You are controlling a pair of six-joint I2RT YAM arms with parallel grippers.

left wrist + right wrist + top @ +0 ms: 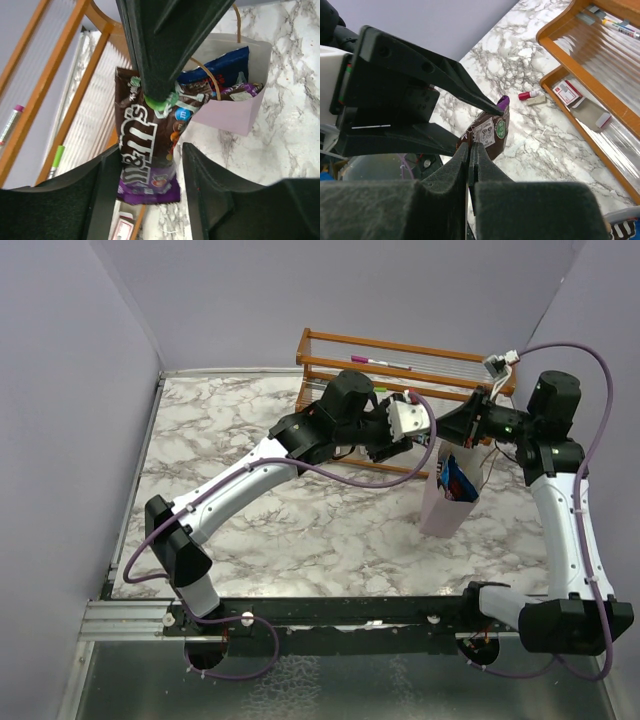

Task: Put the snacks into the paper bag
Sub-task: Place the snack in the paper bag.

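**Two arms, one packet:** above the white marble-patterned counter (330,530), two black pincers meet over a single snack — a dark brown candy packet with a purple end (145,150). The right pincer (471,149) is clamped tight on the packet's upper part, with the wrapper pressed between its fingers. The left pincer (150,157) stands wide apart, one finger on either side of the packet's lower half. One finger seems to brush the wrapper's edge, though the angle leaves that unsure; the other is clear of it.

The packet hangs in the air at about 11 o'clock from the mouth of the pale pinkish-lilac paper carrier bag (440,512). The bag stands upright on the counter at the 3 o'clock side of the top view. Other snacks lie inside it — a blue wrapped packet (222,67) and a dark purple wrapper (242,91) among them.

A wooden rack with clear shelves (430,360) sits at 12 to 1 o'clock, behind the arms. In the right wrist view, a small red cylinder piece (526,94) lies on the counter just beside the rack. A flat white card (566,92) rests in the rack's lower tray.
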